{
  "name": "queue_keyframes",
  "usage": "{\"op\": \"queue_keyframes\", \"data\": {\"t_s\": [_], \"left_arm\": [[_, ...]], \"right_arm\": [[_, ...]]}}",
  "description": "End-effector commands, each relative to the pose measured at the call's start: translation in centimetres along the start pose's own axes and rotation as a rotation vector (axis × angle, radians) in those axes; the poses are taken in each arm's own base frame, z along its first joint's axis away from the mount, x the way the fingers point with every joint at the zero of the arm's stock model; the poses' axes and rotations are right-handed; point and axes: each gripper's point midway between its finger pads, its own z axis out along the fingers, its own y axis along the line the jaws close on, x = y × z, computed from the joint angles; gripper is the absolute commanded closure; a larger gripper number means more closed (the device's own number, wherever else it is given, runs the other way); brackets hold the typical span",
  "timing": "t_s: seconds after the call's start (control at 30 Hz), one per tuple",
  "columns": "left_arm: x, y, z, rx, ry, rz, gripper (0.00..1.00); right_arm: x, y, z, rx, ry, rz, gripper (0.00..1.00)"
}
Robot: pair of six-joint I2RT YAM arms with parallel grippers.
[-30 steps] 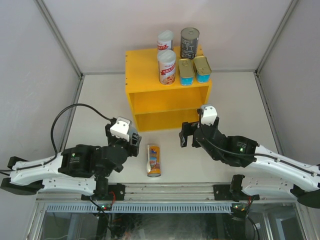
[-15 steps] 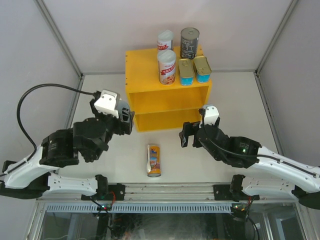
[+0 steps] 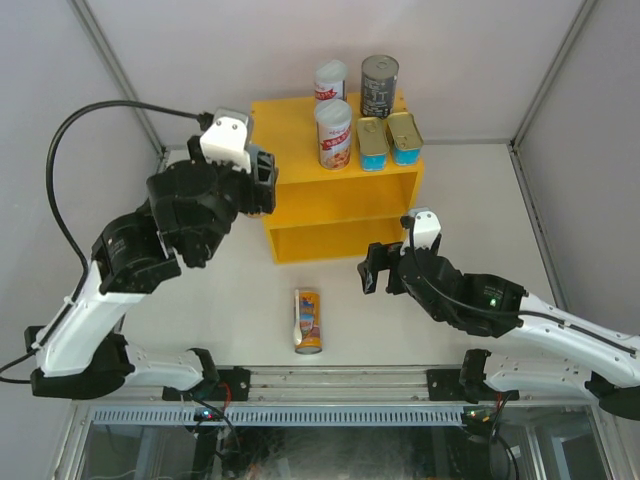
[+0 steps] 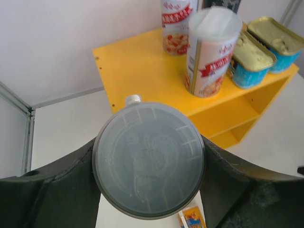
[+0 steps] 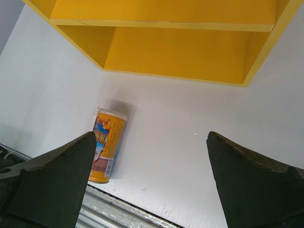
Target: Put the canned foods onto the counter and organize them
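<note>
My left gripper [image 4: 148, 147] is shut on a can with a translucent grey lid [image 4: 148, 166], seen end-on, so its side is hidden. In the top view this gripper [image 3: 258, 186] hangs raised at the left edge of the yellow counter [image 3: 295, 165]. On the counter's top [image 4: 137, 66] stand two white-red cans [image 3: 333, 133] [image 3: 330, 80], a dark grey can [image 3: 379, 86] and two teal gold-lidded tins [image 3: 371, 143] [image 3: 404, 137]. An orange-blue can [image 3: 307, 321] [image 5: 107, 145] lies on its side near the table's front edge. My right gripper [image 3: 378, 272] [image 5: 151, 137] is open and empty, raised over the table to that can's right.
The counter's two open front compartments [image 5: 180, 52] face the arms. A metal rail [image 3: 330, 385] runs along the table's front edge. White walls close in the left, back and right sides. The left arm's black cable [image 3: 70, 150] loops up on the left.
My left arm has risen from over the table near the lying can and carried its can back toward the counter's left edge. The right arm has barely moved.
</note>
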Motion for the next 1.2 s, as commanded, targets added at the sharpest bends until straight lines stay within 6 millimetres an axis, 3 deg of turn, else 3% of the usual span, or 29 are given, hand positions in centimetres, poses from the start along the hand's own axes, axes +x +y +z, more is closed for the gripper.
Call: {"op": "queue_keyframes", "data": {"t_s": [0.0,0.37,0.77,1.17], "left_arm": [[-7.1,2.4,-0.4,-0.006,-0.165,-0.110,1.00],[-11.0,3.4,4.5,-0.009,-0.223,-0.175,1.00],[-11.2,4.0,10.9,-0.008,-0.242,-0.279,1.00],[-10.9,4.3,14.7,-0.025,-0.246,-0.276,1.00]], "right_arm": [[-1.1,0.6,-0.3,-0.032,-0.034,0.016,0.02],[-1.0,1.0,0.0,-0.047,-0.029,0.011,0.02],[-0.5,1.5,0.7,-0.051,-0.006,0.000,0.02],[0.5,2.1,1.4,-0.069,0.024,-0.007,0.01]]}}
